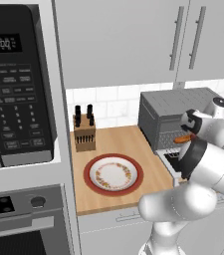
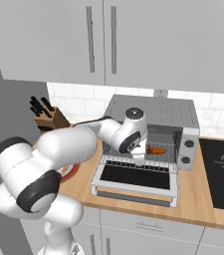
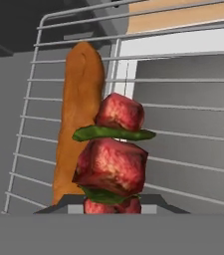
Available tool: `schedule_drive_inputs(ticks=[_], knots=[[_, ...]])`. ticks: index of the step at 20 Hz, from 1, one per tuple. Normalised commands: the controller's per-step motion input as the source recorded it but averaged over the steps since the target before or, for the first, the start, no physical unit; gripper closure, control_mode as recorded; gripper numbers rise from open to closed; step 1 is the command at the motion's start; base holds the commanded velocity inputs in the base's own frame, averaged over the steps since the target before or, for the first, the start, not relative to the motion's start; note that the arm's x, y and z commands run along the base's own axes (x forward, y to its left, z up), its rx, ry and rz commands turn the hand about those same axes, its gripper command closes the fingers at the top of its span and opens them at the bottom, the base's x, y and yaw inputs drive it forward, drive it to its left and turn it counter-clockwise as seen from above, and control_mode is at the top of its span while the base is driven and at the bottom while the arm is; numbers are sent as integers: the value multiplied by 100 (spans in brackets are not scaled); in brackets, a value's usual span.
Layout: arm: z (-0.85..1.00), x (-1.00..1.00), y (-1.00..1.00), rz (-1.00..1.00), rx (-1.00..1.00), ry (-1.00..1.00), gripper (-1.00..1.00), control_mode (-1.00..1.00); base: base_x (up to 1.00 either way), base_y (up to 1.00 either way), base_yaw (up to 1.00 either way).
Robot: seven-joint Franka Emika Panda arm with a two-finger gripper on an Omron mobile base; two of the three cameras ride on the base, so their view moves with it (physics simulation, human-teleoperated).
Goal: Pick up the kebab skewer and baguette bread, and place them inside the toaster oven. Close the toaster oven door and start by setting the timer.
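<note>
Reaching from the left base view, the arm hid the toaster oven (image 1: 175, 114) mouth, orange baguette bread (image 1: 183, 139) peeking out. From the right, the fingers (image 2: 140, 160) hung over the wire rack (image 2: 156, 149), above the lowered toaster oven door (image 2: 136, 178). In the hand view they clamped narrowly on the kebab skewer (image 3: 113, 154), beside the baguette on the rack.

**Clearance at the oven mouth**

The oven (image 2: 156, 117) is standing open, its door (image 2: 133, 178) lying flat over the counter edge and blocking a low frontal approach. On the rack (image 3: 183, 129), the baguette (image 3: 78, 119) is occupying the right side; the gripped kebab is beside it. The knife block (image 1: 84, 132) and plate (image 1: 113, 175) are sitting well left of the mouth.
</note>
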Motion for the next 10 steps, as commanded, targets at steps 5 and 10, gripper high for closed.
schedule_drive_inputs(ticks=[5,10], knots=[[-5,23,0,-2,0,0,100,-100,0,0,0],[-5,24,0,-2,0,0,100,-100,0,0,0]])
